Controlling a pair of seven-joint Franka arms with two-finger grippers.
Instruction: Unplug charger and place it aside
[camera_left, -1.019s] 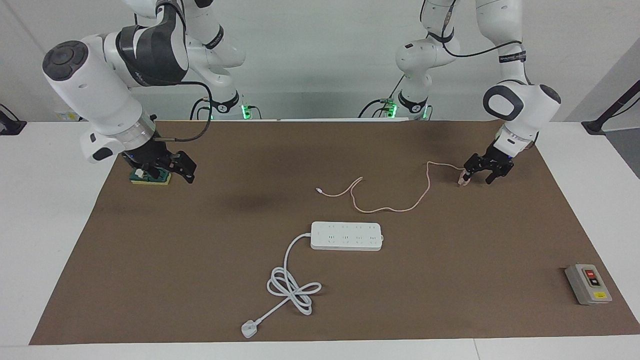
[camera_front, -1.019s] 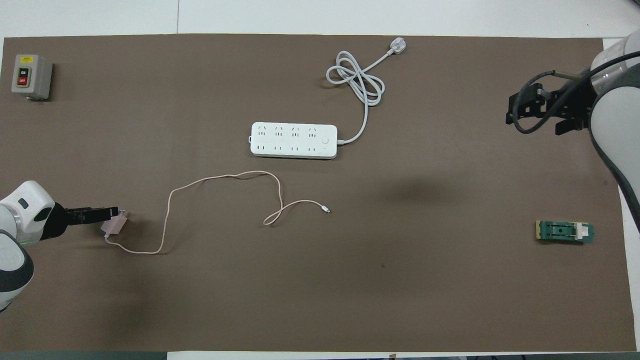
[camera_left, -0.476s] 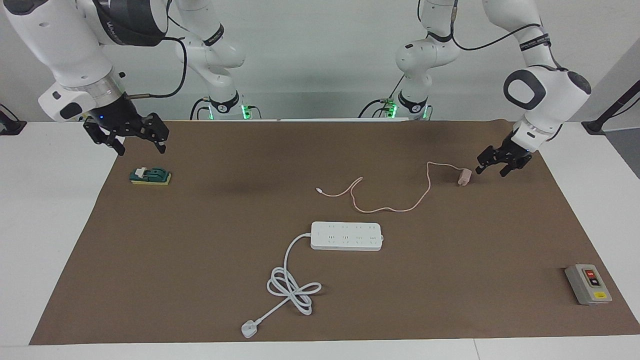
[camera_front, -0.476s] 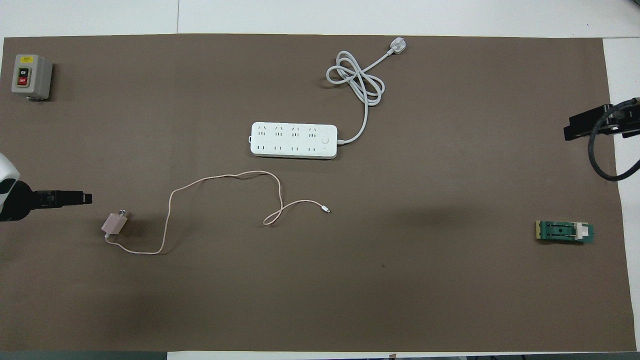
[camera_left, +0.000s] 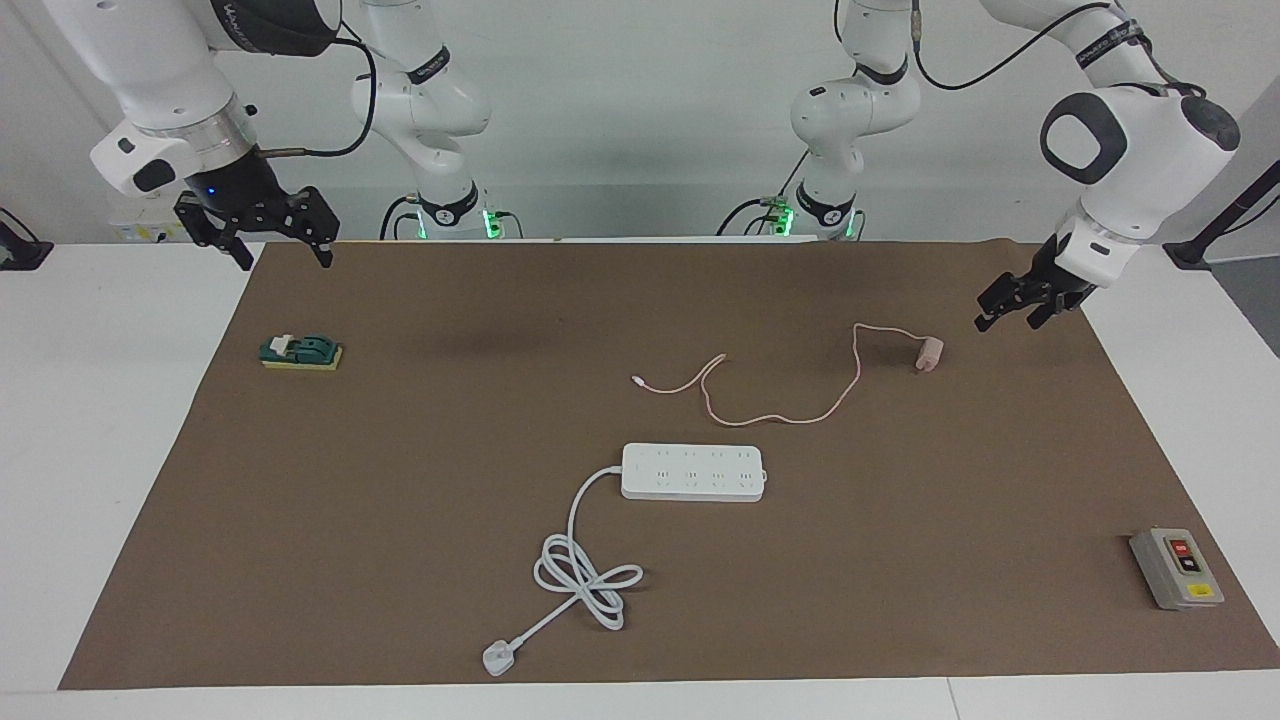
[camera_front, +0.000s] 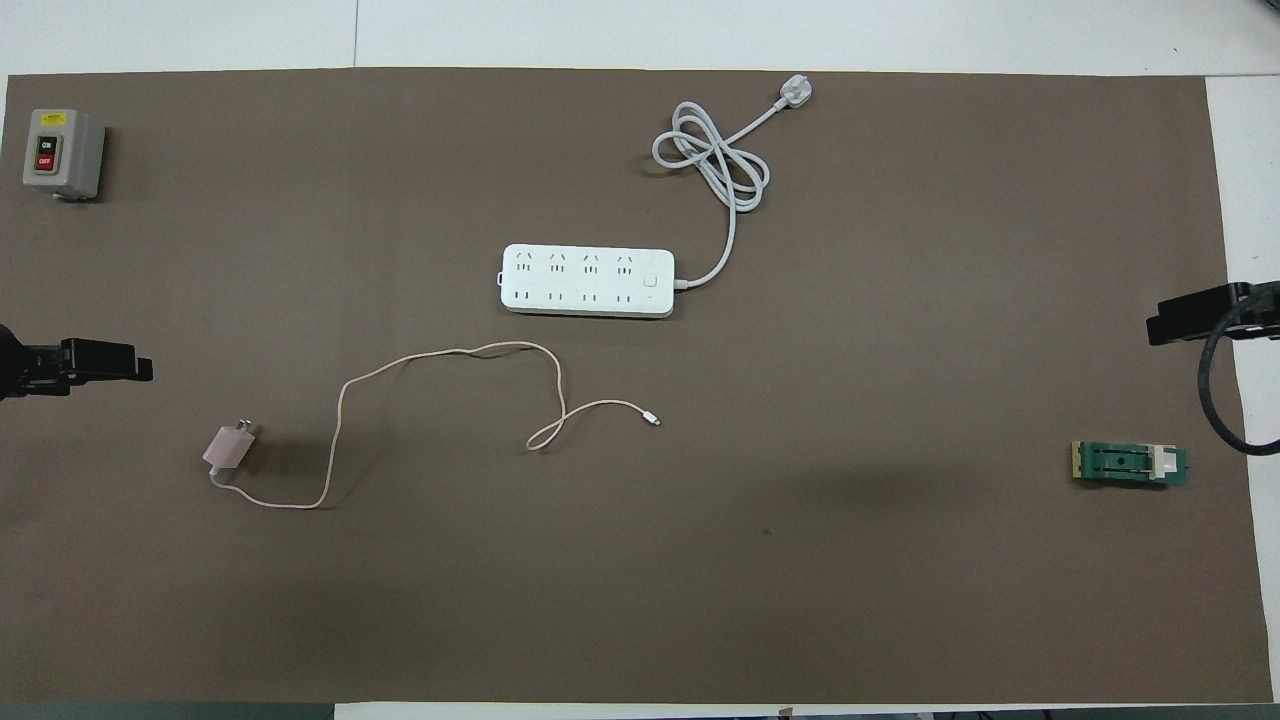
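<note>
Just off the left hand (camera_left: 1012, 312), toward the middle of the tabletop (camera_left: 420, 450), the charger (camera_left: 929, 354) lies on its side on the brown mat, unplugged and free of any grip. The left hand hangs in the air over the mat's edge at the left arm's end, its fingers spread apart and holding nothing; in the overhead view it shows as a dark bar (camera_front: 95, 361) at the mat's edge, with the charger (camera_front: 229, 446) close by but not touching it. From the charger its thin pink cable (camera_left: 790, 400) runs away from the left hand in loose curves toward the mat's centre, ending in a small connector (camera_left: 637, 380) that rests on the mat.

Farther from the robots than the cable lies the white power strip (camera_left: 693, 472), all of its sockets bare, well apart from the left hand. Its thick white cord (camera_left: 585, 570) coils in 1 loose knot and ends in a white plug (camera_left: 496, 657) near the mat's edge farthest from the robots. A grey switch box (camera_left: 1176, 567) with a red switch and a yellow label sits at the left arm's end, at the corner farthest from the robots.

The right hand (camera_left: 270, 235) waits raised over the middle of the mat's side edge at the right arm's end, fingers apart and empty. Below it and a little nearer the robots lies a small green block (camera_left: 301, 352).
</note>
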